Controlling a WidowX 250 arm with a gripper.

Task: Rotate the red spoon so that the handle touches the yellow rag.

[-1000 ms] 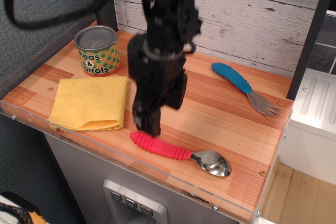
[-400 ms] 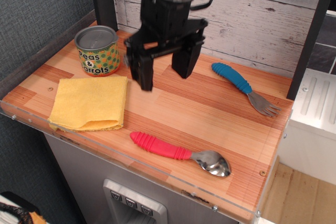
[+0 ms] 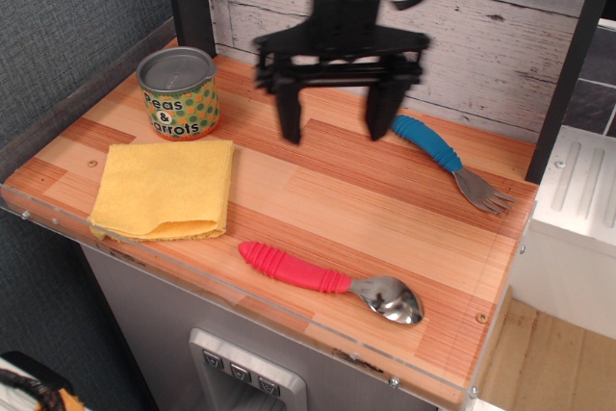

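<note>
The red spoon (image 3: pixel 329 281) lies near the table's front edge, its ribbed red handle (image 3: pixel 292 268) pointing left and its metal bowl to the right. The handle's rounded end lies a short gap to the right of the yellow rag (image 3: pixel 165 189), not touching it. The rag is folded flat at the front left. My gripper (image 3: pixel 334 130) hangs open and empty above the back middle of the table, well behind the spoon, fingers spread wide.
A peas-and-carrots can (image 3: pixel 178 93) stands at the back left, just behind the rag. A blue-handled fork (image 3: pixel 449 162) lies at the back right. A wooden plank wall closes the back. A clear strip runs along the table's front edge (image 3: pixel 241 307).
My gripper has risen from just above the spoon's handle end, moved back and to the right, and opened wide. The spoon and rag have not moved.
</note>
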